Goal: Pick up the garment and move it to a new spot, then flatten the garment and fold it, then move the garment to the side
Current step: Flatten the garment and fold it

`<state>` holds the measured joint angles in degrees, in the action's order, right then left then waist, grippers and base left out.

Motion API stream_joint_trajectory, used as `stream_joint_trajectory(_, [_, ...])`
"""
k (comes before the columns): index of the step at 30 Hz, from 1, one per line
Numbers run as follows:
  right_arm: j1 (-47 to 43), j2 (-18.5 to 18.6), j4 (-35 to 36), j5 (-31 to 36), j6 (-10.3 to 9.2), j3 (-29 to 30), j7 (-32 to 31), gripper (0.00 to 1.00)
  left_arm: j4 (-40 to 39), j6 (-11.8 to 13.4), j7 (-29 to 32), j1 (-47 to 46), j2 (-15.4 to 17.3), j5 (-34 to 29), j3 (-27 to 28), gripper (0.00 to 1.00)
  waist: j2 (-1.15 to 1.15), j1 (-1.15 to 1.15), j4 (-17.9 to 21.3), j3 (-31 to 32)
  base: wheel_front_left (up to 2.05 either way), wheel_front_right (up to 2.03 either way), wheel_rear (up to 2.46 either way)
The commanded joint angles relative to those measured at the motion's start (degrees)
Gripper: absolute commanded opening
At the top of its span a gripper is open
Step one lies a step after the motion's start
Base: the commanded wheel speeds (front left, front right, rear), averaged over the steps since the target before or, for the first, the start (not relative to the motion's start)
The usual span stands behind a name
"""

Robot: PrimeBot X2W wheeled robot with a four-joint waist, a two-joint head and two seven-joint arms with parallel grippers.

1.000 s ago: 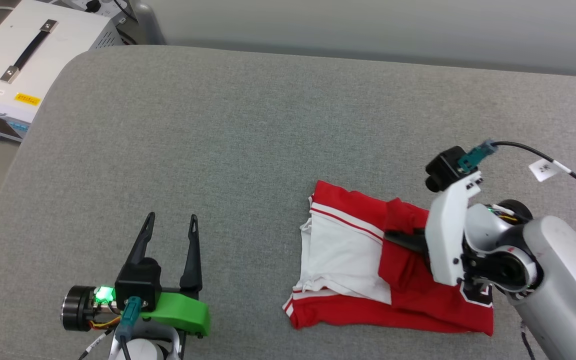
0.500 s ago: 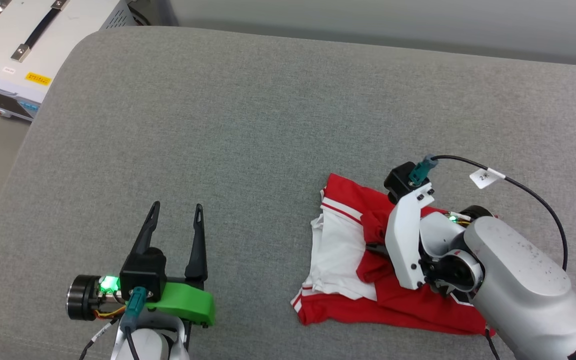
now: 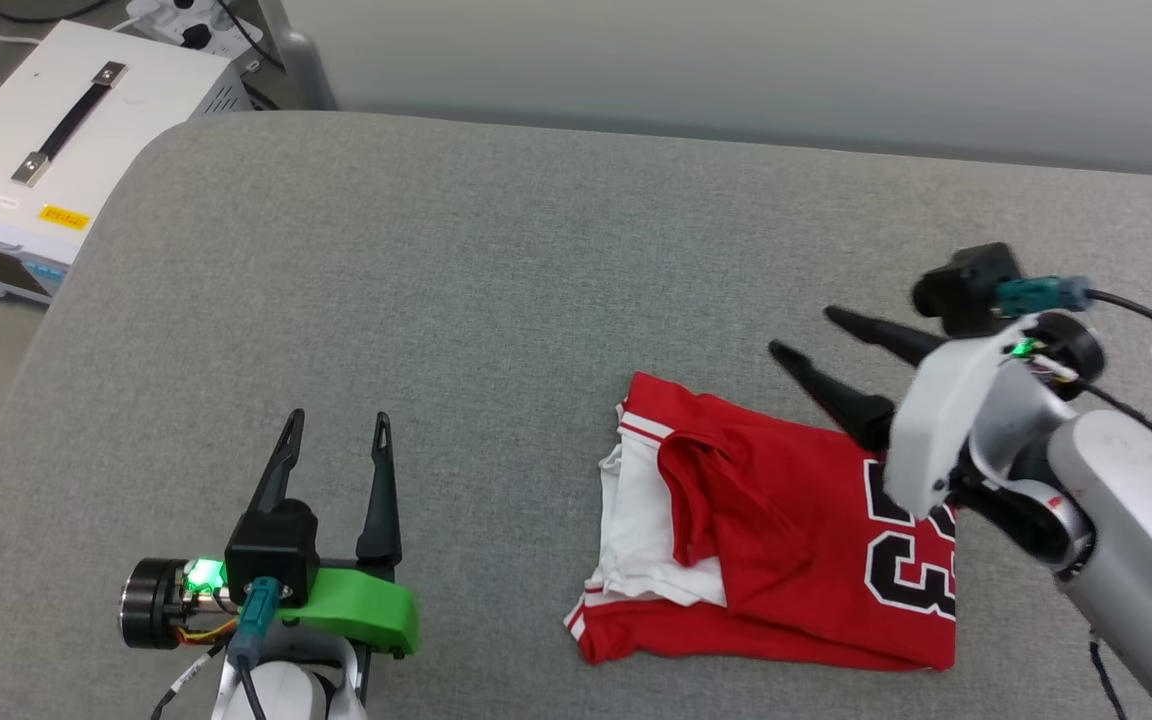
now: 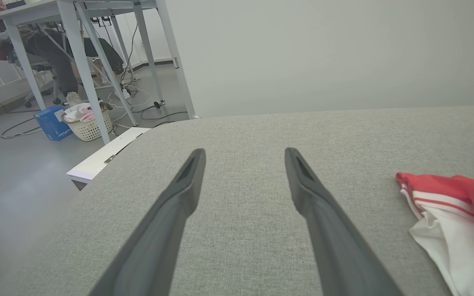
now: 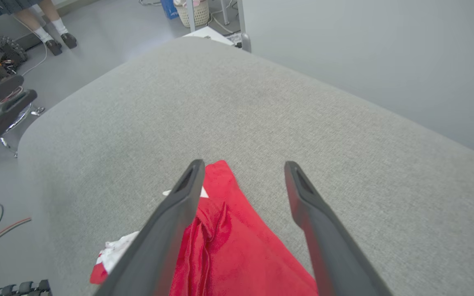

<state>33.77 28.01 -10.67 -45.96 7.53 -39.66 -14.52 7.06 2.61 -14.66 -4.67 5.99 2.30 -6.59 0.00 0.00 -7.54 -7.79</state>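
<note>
The garment [image 3: 766, 530], a red shirt with white sleeves and a black "23", lies folded on the grey cushion right of centre. My right gripper [image 3: 804, 332] hovers open just past the shirt's far right edge, with nothing between its fingers. In the right wrist view, the red garment [image 5: 228, 238] lies below the open right gripper [image 5: 244, 164]. My left gripper [image 3: 336, 418] rests open and empty at the lower left, well apart from the shirt. The left wrist view has the left gripper [image 4: 244, 152] over bare cushion and the garment's [image 4: 447, 205] striped edge at the right.
The grey cushion [image 3: 436, 280] spreads wide to the left of the shirt and beyond it. A white box with a black handle [image 3: 46, 150] stands off its far left corner. Table legs and a basket [image 4: 89, 125] stand on the floor. A person's feet [image 5: 56, 39] are further off.
The right gripper has opened, let go of the red fold and lifted back to the right. The red layer now lies over the white sleeve, showing the 23. The camera shifted.
</note>
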Motion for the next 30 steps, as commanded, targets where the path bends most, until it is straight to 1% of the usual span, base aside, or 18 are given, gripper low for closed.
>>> stream_joint_trajectory(1, [-1.72,1.05,0.30,1.83,-0.04,1.98,3.17,1.00,-0.19,0.02,-0.34,0.80,0.04,-0.34,0.27,1.00,0.00,0.00,1.38,1.23,0.00,0.00,0.00])
stream_joint_trajectory(3, [-3.31,1.48,0.33,4.62,-0.04,5.58,8.03,1.00,-0.34,0.00,-0.34,1.03,0.04,-0.32,0.41,1.00,0.00,0.00,2.04,1.75,0.00,0.00,0.00])
stream_joint_trajectory(6, [-6.18,0.80,0.03,9.35,-0.04,10.86,14.59,1.00,-0.55,0.07,-0.34,1.57,0.01,-0.36,0.56,1.00,0.00,0.00,2.97,2.52,0.00,0.00,0.00])
stream_joint_trajectory(8, [-8.45,-0.37,-0.54,13.19,-0.04,15.23,18.98,1.00,-0.72,0.08,-0.34,1.98,0.00,-0.34,0.66,1.00,0.00,0.00,3.56,2.98,0.00,0.00,0.00])
stream_joint_trajectory(12, [-13.89,-4.48,-1.36,21.08,-0.04,24.50,25.97,1.00,-1.22,-0.04,-0.34,2.74,0.02,-0.47,0.57,1.00,0.00,0.00,4.39,3.79,0.00,0.00,0.00])
stream_joint_trajectory(16, [-19.33,-9.91,0.05,26.49,-0.04,32.45,28.57,1.00,-1.65,-0.08,-0.34,3.36,0.10,-0.54,0.57,1.00,0.00,0.00,4.85,4.49,0.00,0.00,0.00])
stream_joint_trajectory(18, [-22.08,-12.44,1.47,28.39,-0.04,35.27,29.07,1.00,-1.88,-0.12,-0.34,3.70,0.14,-0.53,0.57,1.00,0.00,0.00,5.03,4.86,0.00,0.00,0.00])
stream_joint_trajectory(22, [-27.03,-15.96,4.55,31.90,-0.04,38.49,29.44,1.00,-2.27,-0.15,-0.34,4.41,0.23,-0.53,0.59,1.00,0.00,0.00,5.37,5.43,0.00,0.00,0.00])
stream_joint_trajectory(26, [-31.33,-18.99,7.58,33.30,-0.04,40.24,29.49,1.00,-2.49,-0.30,-0.34,5.15,0.38,-0.52,0.48,1.00,0.00,0.00,5.56,6.05,0.00,0.00,0.00])
stream_joint_trajectory(30, [-35.04,-21.01,9.03,33.58,-0.04,41.50,29.50,1.00,-2.60,-0.59,-0.34,5.95,0.50,-0.41,0.30,1.00,0.00,0.00,5.62,6.70,0.00,0.00,0.00])
